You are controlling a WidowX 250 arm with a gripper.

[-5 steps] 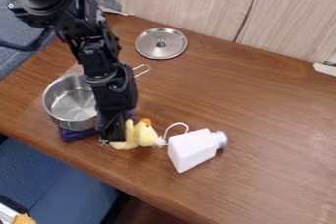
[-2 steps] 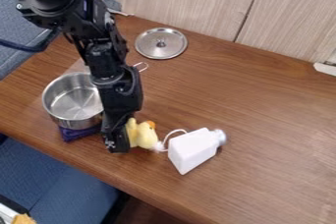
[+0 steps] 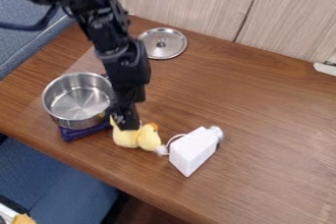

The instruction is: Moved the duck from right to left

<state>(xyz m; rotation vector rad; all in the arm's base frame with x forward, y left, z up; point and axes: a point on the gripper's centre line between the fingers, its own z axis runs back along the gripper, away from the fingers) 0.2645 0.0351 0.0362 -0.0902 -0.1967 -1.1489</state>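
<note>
The black robotic hand (image 3: 126, 126) meets the rounded yellow duck (image 3: 150, 140), left of the frame's lower centre; its opening and grip I cannot tell. Ease gently leftward, sparing the white boxy bottle (image 3: 192, 152).

And the gripper (image 3: 126, 124) is on the move: after a dip toward five o'clock, up it comes toward one o'clock, the arm (image 3: 118, 53) swinging over toward three! That opens up the three-o'clock side of the pot (image 3: 77, 101) and more of the purple cloth (image 3: 82, 133) beneath. Now the duck (image 3: 126, 138), with more of its nine-o'clock side out in view, its head (image 3: 150, 140) lower, toward six. The white tag (image 3: 161, 150) has slid that way too, and the cord loop (image 3: 175, 138) has flattened. And round goes the white bottle (image 3: 191, 152), cap (image 3: 216, 132) turning from about two toward one o'clock!
</note>
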